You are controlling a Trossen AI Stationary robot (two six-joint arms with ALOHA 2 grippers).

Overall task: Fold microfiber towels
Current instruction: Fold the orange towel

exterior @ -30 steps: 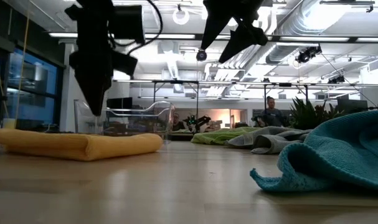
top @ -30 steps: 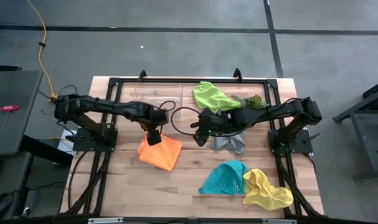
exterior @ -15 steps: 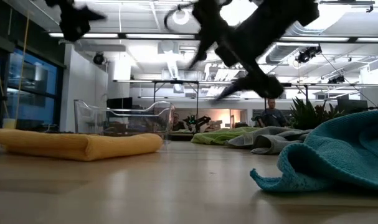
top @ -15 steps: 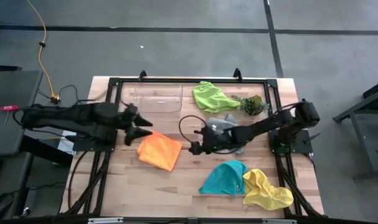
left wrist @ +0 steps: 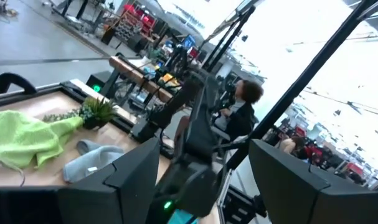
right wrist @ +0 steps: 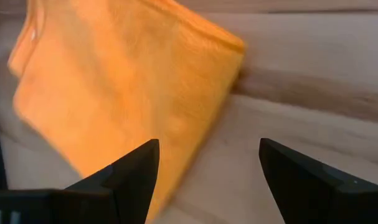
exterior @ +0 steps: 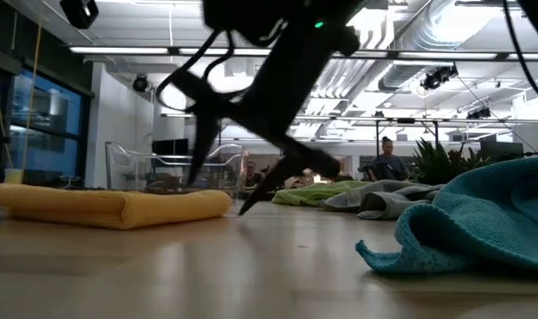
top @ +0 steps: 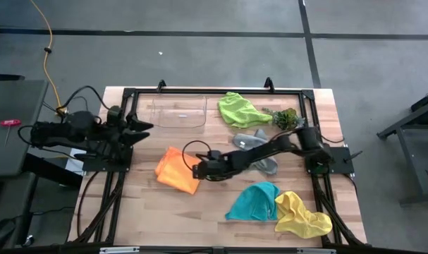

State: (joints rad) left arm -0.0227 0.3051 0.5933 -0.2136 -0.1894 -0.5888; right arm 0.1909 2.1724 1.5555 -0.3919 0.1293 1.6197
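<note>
The folded orange towel (top: 175, 170) lies flat on the table left of centre. My right gripper (top: 197, 170) is low over the table at the towel's right edge, open. One finger is over the towel's corner (right wrist: 195, 118), the other over bare wood. I see no touch. My left gripper (top: 144, 127) is open and level by the table's left edge, holding nothing. The lime green towel (top: 240, 109) lies at the back. The grey towel (top: 261, 161) is partly under my right arm. The teal towel (top: 254, 201) and the yellow towel (top: 302, 216) lie crumpled at the front right.
A clear plastic tray (top: 177, 113) stands at the back left of centre. A small plant sprig (top: 285, 117) lies beside the lime green towel. Black frame rails (top: 122, 176) run along both sides. A person (left wrist: 245, 99) sits in the room beyond the table.
My left gripper has risen off the orange towel and drawn back toward the table's left edge, tipping from pointing down to level. My right gripper has come down and toward the left, rolling as it went, to the orange towel's right edge. The towel has stayed folded in place.
</note>
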